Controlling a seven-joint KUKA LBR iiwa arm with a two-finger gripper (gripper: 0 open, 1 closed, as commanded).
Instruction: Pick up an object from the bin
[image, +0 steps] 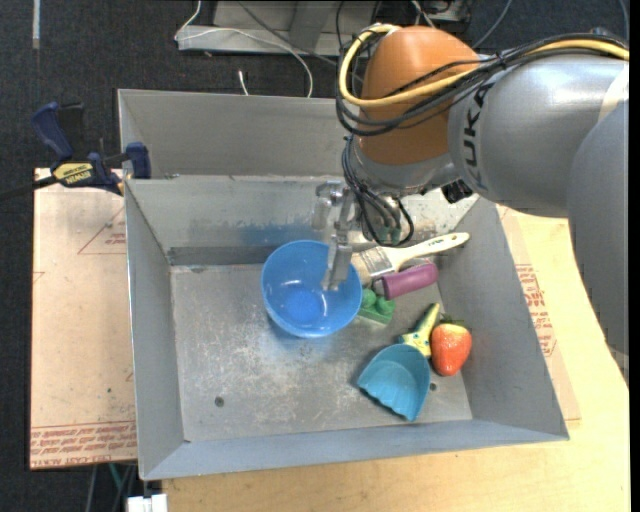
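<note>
My gripper (338, 285) hangs from under the orange wrist cover and reaches down into a round blue bowl (300, 295) near the middle of the bin. One metal finger stands inside the bowl close to its right rim. Just right of the bowl lie a paintbrush with a cream handle (415, 250), a purple cylinder (408, 279) and a small green piece (377, 306).
A blue scoop (395, 381) lies toward the bin's front right, with a red strawberry toy (450, 347) and a yellow-green piece (424, 330) beside it. The arm and its orange cover hang over the bin's back right.
</note>
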